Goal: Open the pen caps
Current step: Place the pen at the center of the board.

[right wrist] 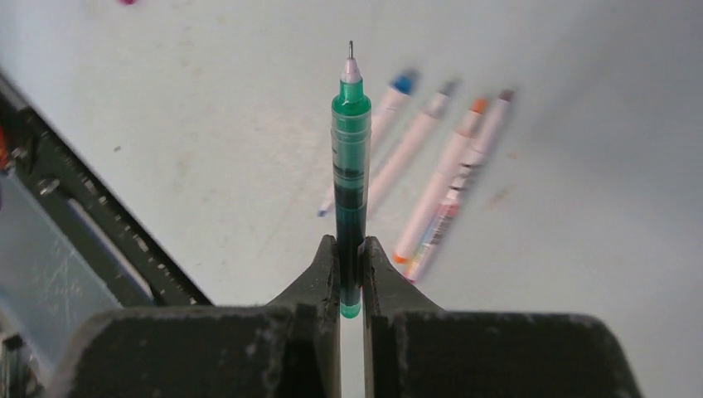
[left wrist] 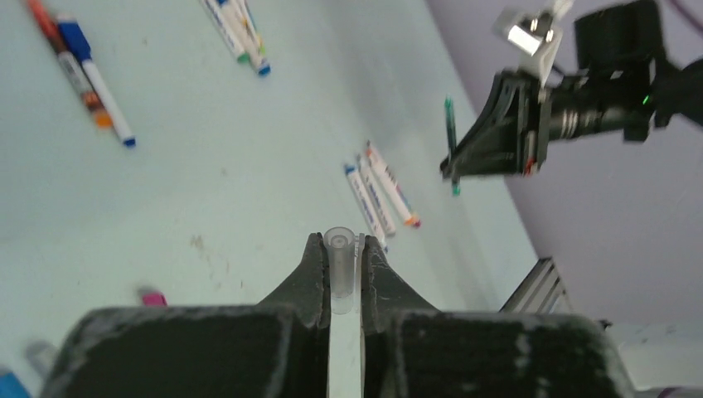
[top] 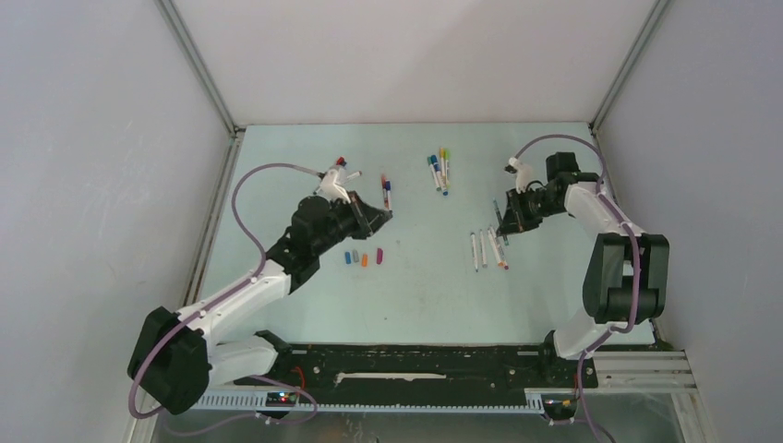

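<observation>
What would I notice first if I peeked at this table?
Probably the green pen, pinched in the right gripper with its tip bare and pointing away. Next, the clear cap squeezed in the left gripper. Then the little row of loose caps lying on the table near the left arm.

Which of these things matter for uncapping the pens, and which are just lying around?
Job:
green pen in right pincer
clear cap in left pincer
pens at the back

Lying about:
four loose caps
black rail
</observation>
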You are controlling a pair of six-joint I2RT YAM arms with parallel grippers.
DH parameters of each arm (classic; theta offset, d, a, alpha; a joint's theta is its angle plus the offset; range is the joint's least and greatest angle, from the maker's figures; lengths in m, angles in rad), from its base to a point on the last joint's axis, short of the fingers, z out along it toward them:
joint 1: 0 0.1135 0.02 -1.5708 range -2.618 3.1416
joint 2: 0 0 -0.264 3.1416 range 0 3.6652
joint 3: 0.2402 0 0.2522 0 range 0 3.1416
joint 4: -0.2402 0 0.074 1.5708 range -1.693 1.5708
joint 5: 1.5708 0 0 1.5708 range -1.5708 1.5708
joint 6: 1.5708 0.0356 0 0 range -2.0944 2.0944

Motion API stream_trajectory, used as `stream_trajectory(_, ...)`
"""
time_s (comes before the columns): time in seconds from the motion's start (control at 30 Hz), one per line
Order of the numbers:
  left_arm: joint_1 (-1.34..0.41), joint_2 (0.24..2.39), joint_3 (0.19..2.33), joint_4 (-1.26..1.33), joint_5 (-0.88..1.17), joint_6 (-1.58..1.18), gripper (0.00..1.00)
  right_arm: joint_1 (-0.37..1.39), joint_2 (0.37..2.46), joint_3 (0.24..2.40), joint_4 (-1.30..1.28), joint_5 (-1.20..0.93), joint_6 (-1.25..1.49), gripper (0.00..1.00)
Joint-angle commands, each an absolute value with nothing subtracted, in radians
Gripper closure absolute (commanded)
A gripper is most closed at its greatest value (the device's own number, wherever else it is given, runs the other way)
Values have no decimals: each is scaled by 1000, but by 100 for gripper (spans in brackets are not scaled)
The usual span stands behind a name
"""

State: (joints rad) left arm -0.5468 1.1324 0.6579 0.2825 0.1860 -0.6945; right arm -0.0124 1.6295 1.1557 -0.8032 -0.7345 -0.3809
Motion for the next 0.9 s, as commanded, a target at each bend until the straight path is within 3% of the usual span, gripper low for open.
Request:
stream_trajectory(0.0,-609,1093,647,178,130,-604,99,-61,1678,1156,-735,-578,-285,100)
stream_trajectory(0.3,-650,1138,637,169,110,-589,99,-69,1784,1155,-742,-471,-275,94)
stream_trajectory(0.87,-676,1206,645,164,110,-577,98,-81,1865,1182,-794,-490,-278,81)
